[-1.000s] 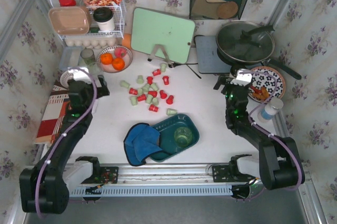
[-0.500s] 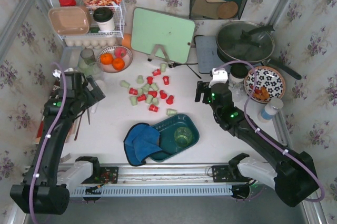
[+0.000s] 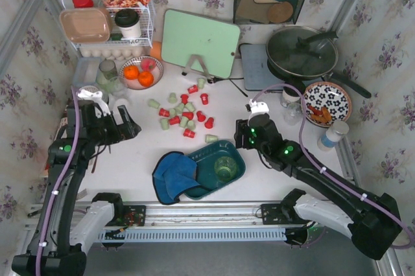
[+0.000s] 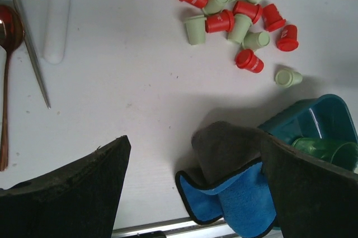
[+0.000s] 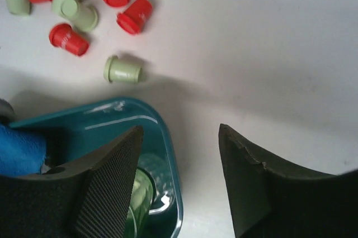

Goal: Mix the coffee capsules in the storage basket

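Honestly, the open, empty right end effector (image 5: 179, 134) hung just above the storage basket (image 5: 100, 116) rim and could've clipped it.

Roughly nine red and nine pale green coffee capsules (image 3: 189, 133), one storage basket (image 3: 205, 155), one green cup (image 3: 224, 169)

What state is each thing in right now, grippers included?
coffee capsules, scattered on the table, none visible in the basket
storage basket, holding a green glass cup, blue cloth draped over its left end
left gripper, open, empty
right gripper, open, empty, over the basket's corner
pan lid, on
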### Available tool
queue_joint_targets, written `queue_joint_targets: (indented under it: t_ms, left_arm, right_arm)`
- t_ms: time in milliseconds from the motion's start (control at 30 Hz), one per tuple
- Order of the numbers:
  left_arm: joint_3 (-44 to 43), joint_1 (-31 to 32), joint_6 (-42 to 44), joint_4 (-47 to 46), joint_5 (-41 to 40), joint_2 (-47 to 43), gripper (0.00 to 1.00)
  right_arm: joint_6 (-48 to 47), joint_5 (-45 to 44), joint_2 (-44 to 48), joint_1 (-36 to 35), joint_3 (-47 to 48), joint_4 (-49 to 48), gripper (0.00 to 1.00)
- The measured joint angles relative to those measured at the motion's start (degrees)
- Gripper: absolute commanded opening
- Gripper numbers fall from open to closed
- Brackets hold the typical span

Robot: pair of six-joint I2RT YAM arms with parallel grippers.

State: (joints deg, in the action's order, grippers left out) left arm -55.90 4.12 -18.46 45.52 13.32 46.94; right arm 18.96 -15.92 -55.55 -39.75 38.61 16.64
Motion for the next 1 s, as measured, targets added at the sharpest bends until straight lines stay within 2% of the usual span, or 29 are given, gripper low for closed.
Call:
queue_joint_targets:
  t_ms: [200, 367, 500, 1000]
  left_arm:
    - [-0.1, -1.8, 0.8, 0.1, 0.8, -1.4, 1.0]
    - [0.5, -2.1, 0.8, 0.2, 1.1, -3.2, 1.0]
    - [0.6, -2.2, 0.8, 0.2, 0.9, -3.3, 1.0]
    - [0.8, -2.2, 0.7, 0.2, 1.9, -5.9, 1.0]
  right_arm:
    - [5.0, 0.8, 4.6, -2.3, -3.7, 4.1, 0.55]
    - [7.4, 1.5, 6.5, -3.8, -4.7, 6.1, 0.44]
    - [8.0, 1.9, 7.3, -5.8, -4.7, 6.7, 0.4]
    - [10.3, -0.1, 1.7, -14.7, -2.1, 11.5, 0.38]
